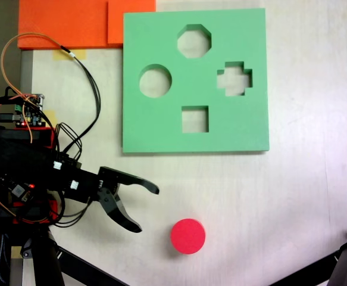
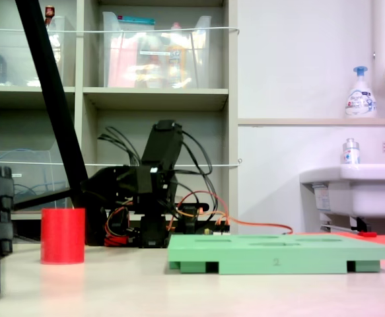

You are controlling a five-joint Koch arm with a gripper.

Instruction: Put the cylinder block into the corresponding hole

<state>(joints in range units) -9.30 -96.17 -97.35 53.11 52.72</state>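
Note:
The red cylinder block [image 1: 188, 236] stands upright on the pale table near the front edge; it also shows at the left of the side-on fixed view [image 2: 63, 236]. My gripper [image 1: 146, 209] is open just to the left of it, its jaws spread and empty, a short gap short of touching. The green foam board [image 1: 161, 134] lies flat farther back, a low slab [image 2: 278, 254] from the side. Its round hole [image 1: 155, 81] is on the board's left side and is empty.
The board also has an octagonal cutout [image 1: 194, 41], a cross cutout [image 1: 234, 78] and a square cutout [image 1: 195, 119]. Orange foam sheets [image 1: 66, 24] lie at the back left. Black stand legs [image 1: 72, 262] and loose wires [image 1: 93, 89] surround the arm base [image 2: 156, 191].

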